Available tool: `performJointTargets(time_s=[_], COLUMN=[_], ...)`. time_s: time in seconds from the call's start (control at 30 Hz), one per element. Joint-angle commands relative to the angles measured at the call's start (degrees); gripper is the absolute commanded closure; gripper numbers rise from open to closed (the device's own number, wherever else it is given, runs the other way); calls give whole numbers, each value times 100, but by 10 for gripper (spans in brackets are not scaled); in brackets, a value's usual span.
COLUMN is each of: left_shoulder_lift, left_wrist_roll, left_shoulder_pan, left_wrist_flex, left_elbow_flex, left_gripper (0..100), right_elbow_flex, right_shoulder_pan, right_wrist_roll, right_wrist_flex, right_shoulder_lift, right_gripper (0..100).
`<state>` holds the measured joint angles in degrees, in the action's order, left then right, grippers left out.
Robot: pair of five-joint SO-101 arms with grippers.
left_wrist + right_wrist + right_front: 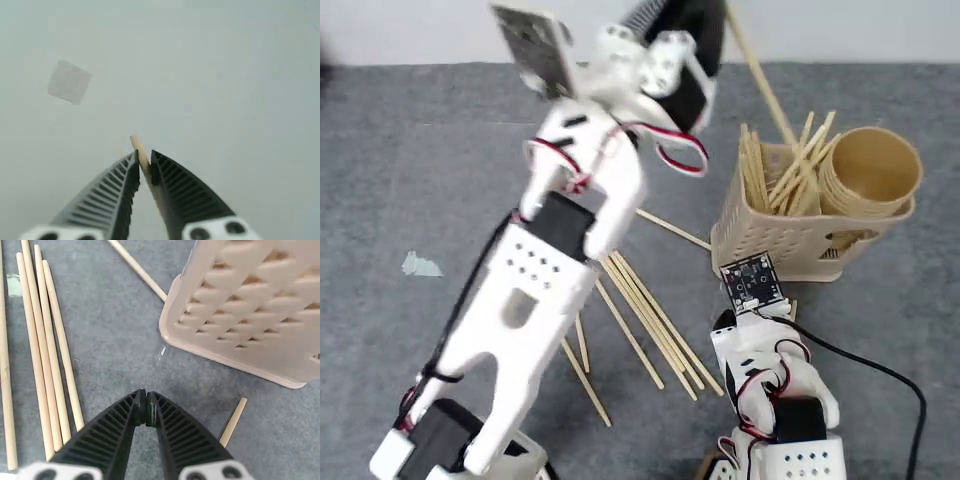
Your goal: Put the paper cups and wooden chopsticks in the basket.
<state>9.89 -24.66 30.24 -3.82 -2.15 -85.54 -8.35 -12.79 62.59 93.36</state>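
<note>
Left tool (144, 159) raised high, clamped on one chopstick (136, 145). Stick slants down toward basket (770, 240), lower end at or just over rim, cannot tell which. Cups (870, 170) stacked inside basket. Loose chopsticks (650, 320) lie on counter (420, 180) beside it. Right tool (146, 409) low near basket, jaws together, empty. Step in hand, by my reading: dropping held stick in. Next move calls for tip inside rim, then jaws parted; loose bundle left to fetch.
</note>
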Motion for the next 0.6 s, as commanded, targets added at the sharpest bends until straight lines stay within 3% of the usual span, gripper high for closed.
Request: performJointTargets(time_s=[0.0, 0.57], left_shoulder_lift=[97, 114], left_wrist_roll=[281, 334], left_shoulder_pan=[202, 167], left_wrist_flex=[466, 492], left_elbow_flex=[-567, -813], left_gripper=[987, 987], right_elbow_flex=[255, 246], right_shoulder_pan=[4, 4], right_wrist_roll=[-62, -70], right_wrist_flex=[-40, -110], right_shoulder_lift=[84, 84], right_gripper=[990, 990])
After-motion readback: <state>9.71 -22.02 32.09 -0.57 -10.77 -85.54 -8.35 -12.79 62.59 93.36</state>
